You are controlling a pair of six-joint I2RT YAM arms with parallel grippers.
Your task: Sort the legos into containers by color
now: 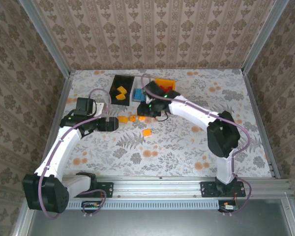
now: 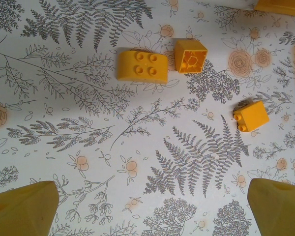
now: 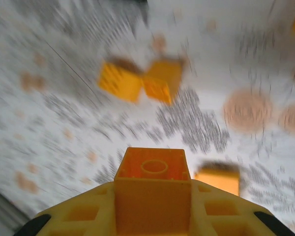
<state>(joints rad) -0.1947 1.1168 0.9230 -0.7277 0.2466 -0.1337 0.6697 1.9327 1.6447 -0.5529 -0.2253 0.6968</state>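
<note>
The right gripper (image 3: 152, 199) is clamped on a yellow-orange brick (image 3: 152, 169), whose hollow underside faces the wrist camera. This view is blurred. Just past the held brick and a little to its right, a second yellow-orange brick (image 3: 217, 178) lies on the fern-printed table cover (image 3: 64, 128). Farther ahead and slightly left, a pair of yellow-orange bricks (image 3: 137, 82) lie side by side, almost touching.

The left gripper (image 2: 152, 201) stands wide, and its two yellow fingers (image 2: 24, 209) hold nothing, with bare cover between them. Ahead of it and off to the right, a small yellow brick (image 2: 250, 116) lies on its side with its studs pointing sideways. Farther ahead, near the centre line, a rounded four-stud brick (image 2: 141, 65) sits studs up. Just beside that, without touching, an upturned brick (image 2: 190, 55) shows its hollow.

In the overhead view the two grippers face each other across these loose bricks, and nothing stands between either gripper and the pieces. Beyond the right gripper stand the three bins. The black bin (image 1: 129, 78) has yellow pieces in it. The white bin (image 1: 136, 98) holds light blue pieces, and the arm's wrist partly covers it. The orange bin (image 1: 163, 80) holds red pieces.
</note>
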